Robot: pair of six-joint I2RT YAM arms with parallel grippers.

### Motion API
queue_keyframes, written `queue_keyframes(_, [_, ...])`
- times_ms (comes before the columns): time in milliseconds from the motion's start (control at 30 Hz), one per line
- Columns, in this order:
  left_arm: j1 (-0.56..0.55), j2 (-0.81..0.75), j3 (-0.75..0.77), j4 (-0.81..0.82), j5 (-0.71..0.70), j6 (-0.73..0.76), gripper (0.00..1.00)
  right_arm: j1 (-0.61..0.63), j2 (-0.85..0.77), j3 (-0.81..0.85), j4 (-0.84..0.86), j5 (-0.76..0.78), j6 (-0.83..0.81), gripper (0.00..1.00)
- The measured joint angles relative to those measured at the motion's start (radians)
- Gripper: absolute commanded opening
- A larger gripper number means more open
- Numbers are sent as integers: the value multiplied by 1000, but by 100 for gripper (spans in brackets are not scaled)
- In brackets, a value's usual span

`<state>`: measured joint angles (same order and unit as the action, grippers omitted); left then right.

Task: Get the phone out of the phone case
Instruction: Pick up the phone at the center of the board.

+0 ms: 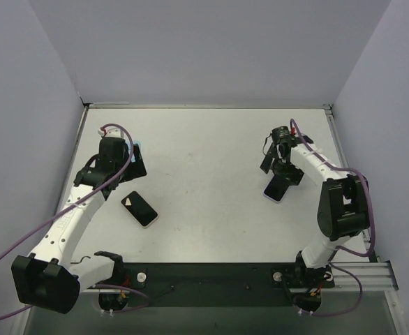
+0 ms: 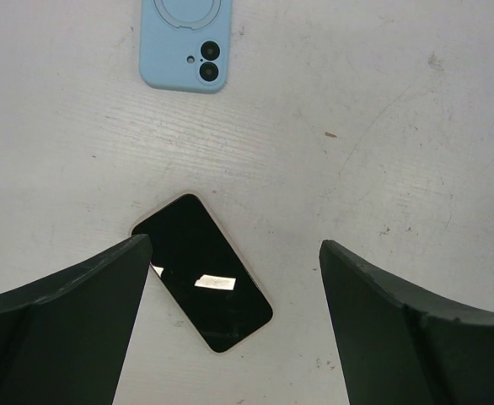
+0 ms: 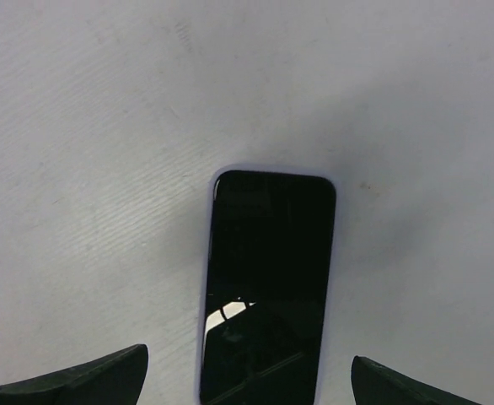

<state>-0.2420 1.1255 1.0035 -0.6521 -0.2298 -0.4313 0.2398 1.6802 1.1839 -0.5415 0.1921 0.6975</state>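
On the left side of the table (image 1: pixel 211 139), my left gripper (image 2: pixel 234 245) hangs spread wide and empty above a black-screened phone (image 2: pixel 201 274) lying flat, screen up. The light-blue phone case (image 2: pixel 184 51) lies back-up just beyond it, on the far side and not touching it. On the right, my right gripper (image 3: pixel 249 354) is likewise splayed, grasping nothing, over a second dark phone (image 3: pixel 268 278) with a thin lilac rim (a case on it, I'd guess, though I can't be sure). I judge the left two phones still in their cases and the right handset next: pin one edge, then peel the rim off a corner. No brand, label or writing is legible. The blue case shows only a ring and two lens holes.
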Motion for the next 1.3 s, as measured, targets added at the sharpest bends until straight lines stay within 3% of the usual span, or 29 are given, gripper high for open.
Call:
queue_keyframes(333, [0, 30, -3, 6, 46, -5, 92, -126, 69, -34, 14, -120, -79, 100])
queue_keyframes(600, [0, 32, -3, 13, 70, -10, 92, -146, 118, -76, 72, -235, -116, 99])
queue_keyframes(833, [0, 36, -3, 13, 83, -23, 91, -140, 119, -80, 79, -253, -124, 90])
queue_keyframes(867, [0, 37, -3, 13, 85, -29, 91, -140, 119, -80, 79, -256, -125, 88])
queue_keyframes(1000, [0, 43, -2, 11, 85, -51, 92, -136, 119, -84, 79, -263, -132, 44])
queue_keyframes(1033, [0, 48, 2, 7, 85, -60, 92, -135, 119, -85, 82, -263, -135, 37])
queue_keyframes(1100, [0, 68, 24, -18, 85, -72, 92, -135, 117, -87, 87, -267, -143, 26])
queue_keyframes(1300, [0, 94, 65, -39, 113, -96, 93, -91, 112, -90, 112, -262, -183, 7])
